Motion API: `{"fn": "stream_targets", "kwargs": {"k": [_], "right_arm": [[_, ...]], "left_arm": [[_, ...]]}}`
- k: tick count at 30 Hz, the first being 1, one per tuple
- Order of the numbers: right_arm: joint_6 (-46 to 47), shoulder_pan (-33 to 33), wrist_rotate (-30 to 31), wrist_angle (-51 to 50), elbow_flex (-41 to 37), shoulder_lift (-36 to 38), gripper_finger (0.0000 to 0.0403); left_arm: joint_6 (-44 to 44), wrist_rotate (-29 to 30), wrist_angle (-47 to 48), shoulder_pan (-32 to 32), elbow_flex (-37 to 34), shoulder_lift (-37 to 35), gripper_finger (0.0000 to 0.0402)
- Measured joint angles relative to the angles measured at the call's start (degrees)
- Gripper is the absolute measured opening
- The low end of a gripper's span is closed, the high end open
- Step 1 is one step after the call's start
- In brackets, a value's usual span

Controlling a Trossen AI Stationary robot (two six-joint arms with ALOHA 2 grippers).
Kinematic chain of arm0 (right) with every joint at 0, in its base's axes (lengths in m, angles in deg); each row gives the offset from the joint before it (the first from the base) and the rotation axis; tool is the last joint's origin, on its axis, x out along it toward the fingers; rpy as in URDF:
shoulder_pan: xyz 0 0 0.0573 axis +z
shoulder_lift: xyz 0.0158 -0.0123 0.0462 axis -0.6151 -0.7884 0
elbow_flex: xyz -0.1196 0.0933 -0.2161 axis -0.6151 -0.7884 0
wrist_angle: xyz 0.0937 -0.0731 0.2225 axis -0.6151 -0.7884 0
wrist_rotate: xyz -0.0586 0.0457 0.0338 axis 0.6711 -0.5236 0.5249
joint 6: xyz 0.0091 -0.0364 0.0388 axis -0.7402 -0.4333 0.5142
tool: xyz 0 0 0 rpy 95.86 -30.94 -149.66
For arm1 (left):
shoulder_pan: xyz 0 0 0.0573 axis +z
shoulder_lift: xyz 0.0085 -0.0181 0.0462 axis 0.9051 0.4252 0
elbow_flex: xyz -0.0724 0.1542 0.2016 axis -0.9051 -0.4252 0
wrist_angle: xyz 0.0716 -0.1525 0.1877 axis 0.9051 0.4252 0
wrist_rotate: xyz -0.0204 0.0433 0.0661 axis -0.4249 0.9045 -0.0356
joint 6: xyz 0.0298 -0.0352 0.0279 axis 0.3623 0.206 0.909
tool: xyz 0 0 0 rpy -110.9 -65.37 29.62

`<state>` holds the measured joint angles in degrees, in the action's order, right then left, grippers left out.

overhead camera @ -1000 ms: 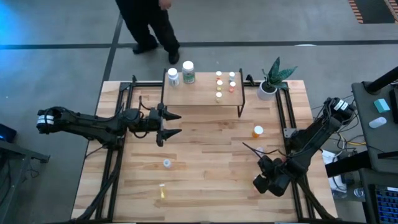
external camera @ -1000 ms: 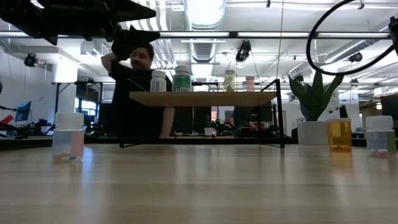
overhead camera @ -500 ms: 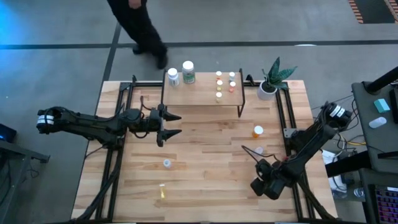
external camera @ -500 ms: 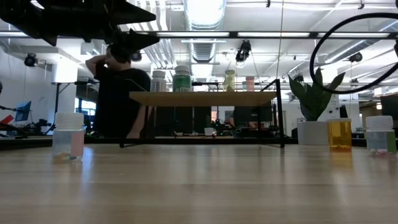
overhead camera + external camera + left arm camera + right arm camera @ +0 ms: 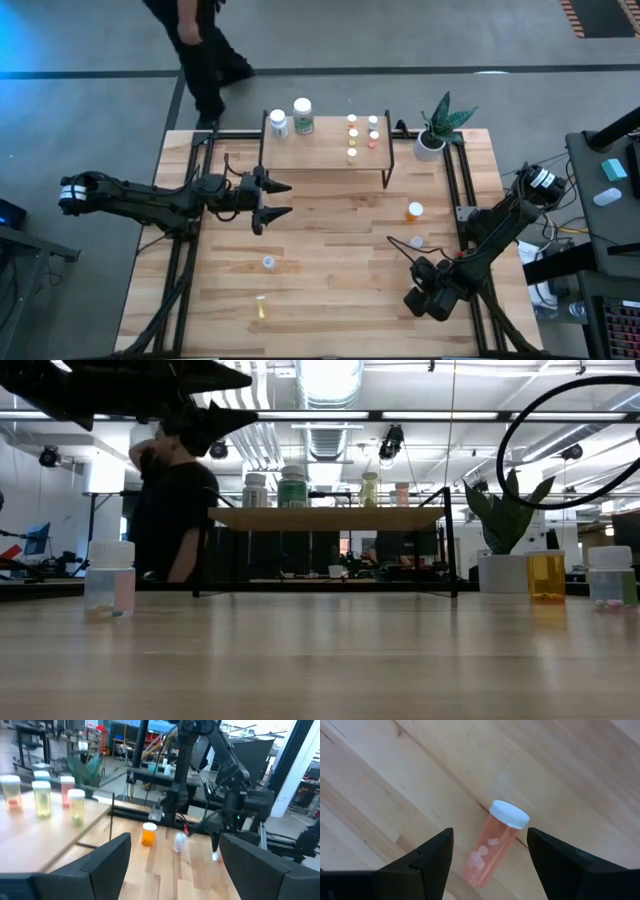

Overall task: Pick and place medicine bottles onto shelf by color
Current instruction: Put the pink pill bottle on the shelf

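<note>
My right gripper (image 5: 490, 857) is hovering with jaws spread wide over a pale-orange bottle (image 5: 492, 845), white-capped, with a few white pills showing inside, sitting between the fingers without touching them. My left gripper (image 5: 272, 200) is waiting wide open just beside the shelf (image 5: 325, 155), which is carrying 2 larger bottles, one white and one green.

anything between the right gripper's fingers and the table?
Yes. The right wrist view shows a clear pinkish bottle with a white cap lying on the wood between the open right gripper fingers, not yet gripped.
</note>
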<state>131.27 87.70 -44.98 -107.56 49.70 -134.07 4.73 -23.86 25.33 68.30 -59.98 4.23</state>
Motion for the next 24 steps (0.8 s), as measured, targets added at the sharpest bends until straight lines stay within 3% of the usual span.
{"fn": "stream_targets", "kwargs": {"k": [9,17,24], "right_arm": [[0.6,0.0,1.2,0.4,0.0,-0.1,0.0242],[1.7,0.0,1.2,0.5,0.0,-0.1,0.0242],[-0.4,0.0,1.2,1.5,0.0,-0.3,0.0242]], "left_arm": [[3.5,-0.2,3.2,0.5,2.9,-5.0,0.0288],[2.6,-0.3,2.9,0.5,1.2,-0.3,0.0288],[2.6,-0.1,-2.7,0.5,1.0,2.8,0.0288]]}}
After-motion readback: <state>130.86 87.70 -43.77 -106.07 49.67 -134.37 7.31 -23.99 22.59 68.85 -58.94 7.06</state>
